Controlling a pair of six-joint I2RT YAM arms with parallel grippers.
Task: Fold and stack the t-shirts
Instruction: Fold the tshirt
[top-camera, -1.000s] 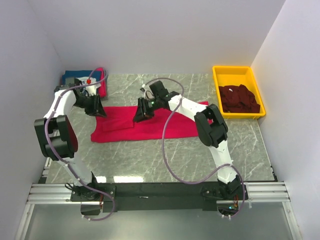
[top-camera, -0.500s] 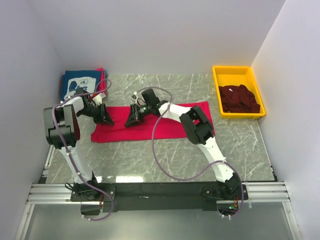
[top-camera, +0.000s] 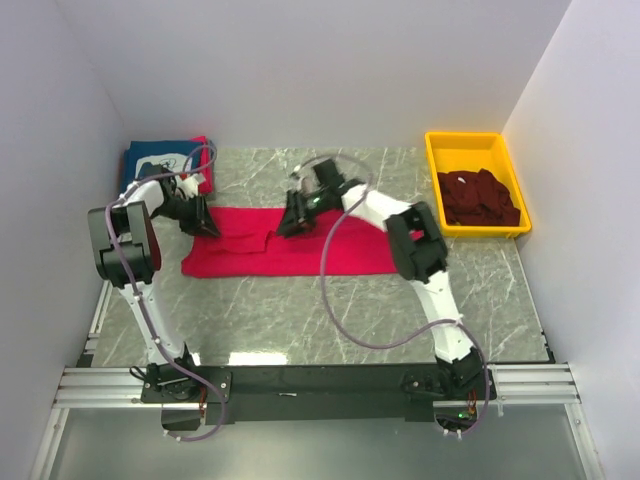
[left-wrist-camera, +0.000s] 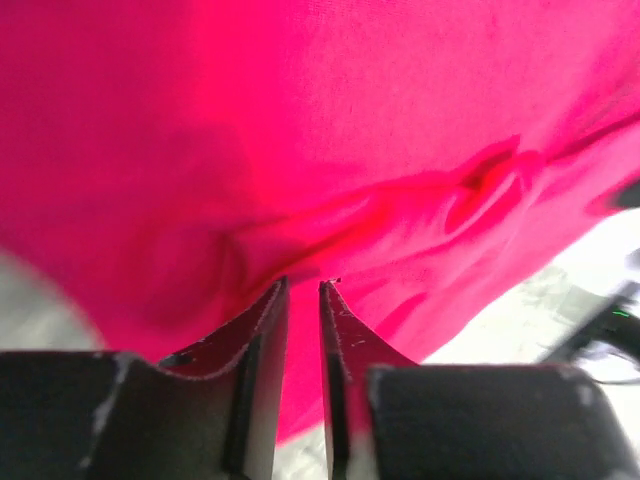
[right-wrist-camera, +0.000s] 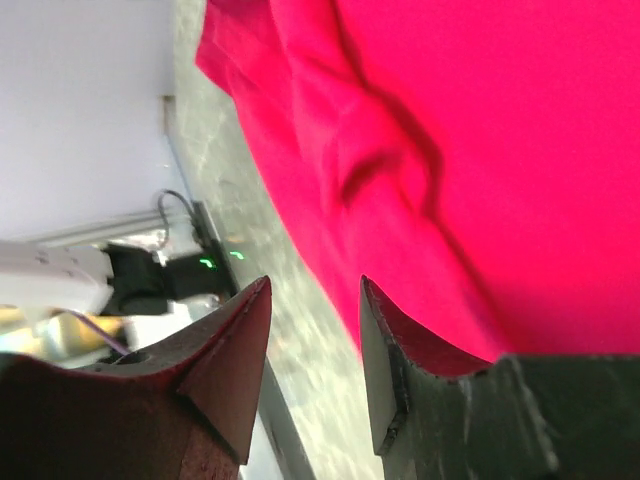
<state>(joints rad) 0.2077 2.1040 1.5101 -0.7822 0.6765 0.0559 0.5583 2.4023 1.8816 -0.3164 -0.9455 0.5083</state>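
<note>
Left tool (left-wrist-camera: 303, 285) and right tool (right-wrist-camera: 315, 285) have shifted toward the far edge of the red t-shirt (top-camera: 340, 250), spread flat mid-bench (top-camera: 300, 320). Left barely parted, right about half open, neither gripping cloth.

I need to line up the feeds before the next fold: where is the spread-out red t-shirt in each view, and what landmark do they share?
Top external: the red t-shirt lies flat across mid-table, between the arms.
Left wrist: it fills nearly the whole picture.
Right wrist: it fills the upper right.
Shared landmark: the marble table bordering the shirt's edge.
</note>
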